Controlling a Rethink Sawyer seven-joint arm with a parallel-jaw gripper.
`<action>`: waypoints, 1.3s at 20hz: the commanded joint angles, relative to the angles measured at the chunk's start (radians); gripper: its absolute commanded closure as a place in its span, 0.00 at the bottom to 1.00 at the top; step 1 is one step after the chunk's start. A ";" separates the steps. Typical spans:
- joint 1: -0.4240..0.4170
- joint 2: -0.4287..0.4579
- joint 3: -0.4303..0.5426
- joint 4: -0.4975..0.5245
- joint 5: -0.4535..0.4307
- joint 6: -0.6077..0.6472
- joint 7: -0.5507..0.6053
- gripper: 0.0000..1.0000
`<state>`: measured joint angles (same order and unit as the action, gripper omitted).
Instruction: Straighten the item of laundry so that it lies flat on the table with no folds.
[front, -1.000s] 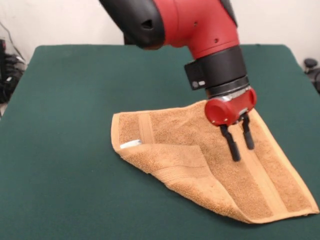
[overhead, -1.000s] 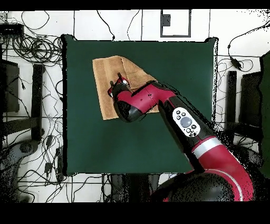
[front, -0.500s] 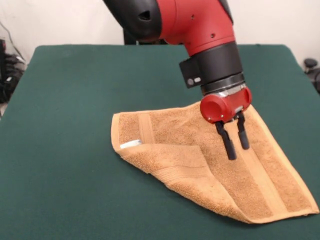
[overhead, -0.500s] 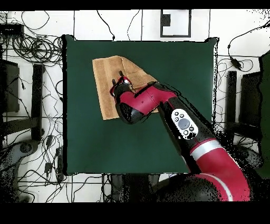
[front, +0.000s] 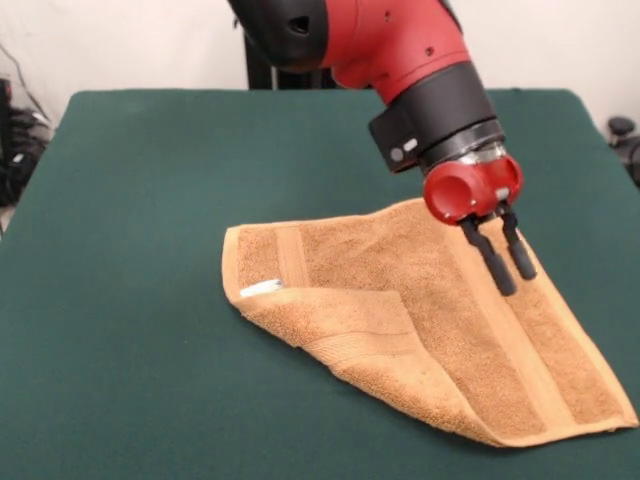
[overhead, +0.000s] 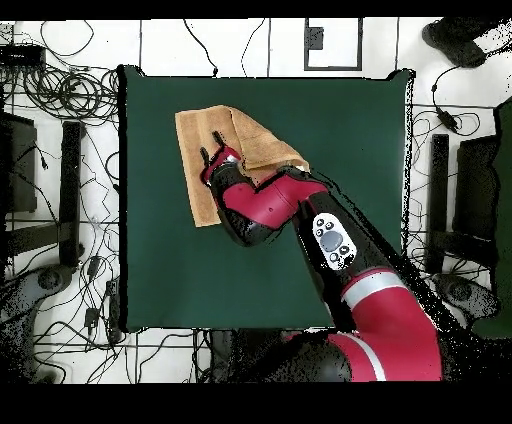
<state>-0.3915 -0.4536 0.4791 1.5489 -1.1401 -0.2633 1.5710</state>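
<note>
The task is only partly done. The orange-tan terry towel (front: 420, 320) lies on the green table (front: 130, 250), toward the front view's near right corner, and most of it is spread out: the far part with its woven band (front: 291, 258) and the long right-hand stretch running to the near corner lie flat against the cloth. One fold is left. The near left corner is turned over onto the towel's middle, making a triangular flap (front: 345, 318) with a doubled, raised edge along its near side. The small white tag (front: 261, 288) shows just at the flap's far left end.

The gripper (front: 503, 262) hangs over the right-hand part of the towel, near its far right edge, with its two black fingers (front: 489, 262) a narrow gap apart and nothing between them. It holds no cloth. The tips do not touch the terry but hover clear above it.

What remains, as I judge it, is to take the folded corner and draw it back out toward the near left, so the flap opens and the whole towel lies in one layer.
</note>
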 joint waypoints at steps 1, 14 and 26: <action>0.050 0.015 -0.052 -0.010 -0.031 -0.026 0.045 0.00; -0.160 0.199 0.150 0.005 0.149 0.461 -0.049 0.00; -0.057 0.135 -0.022 0.059 0.241 0.587 -0.021 0.00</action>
<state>-0.5257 -0.3753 0.5144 1.5338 -0.8689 0.1733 1.5710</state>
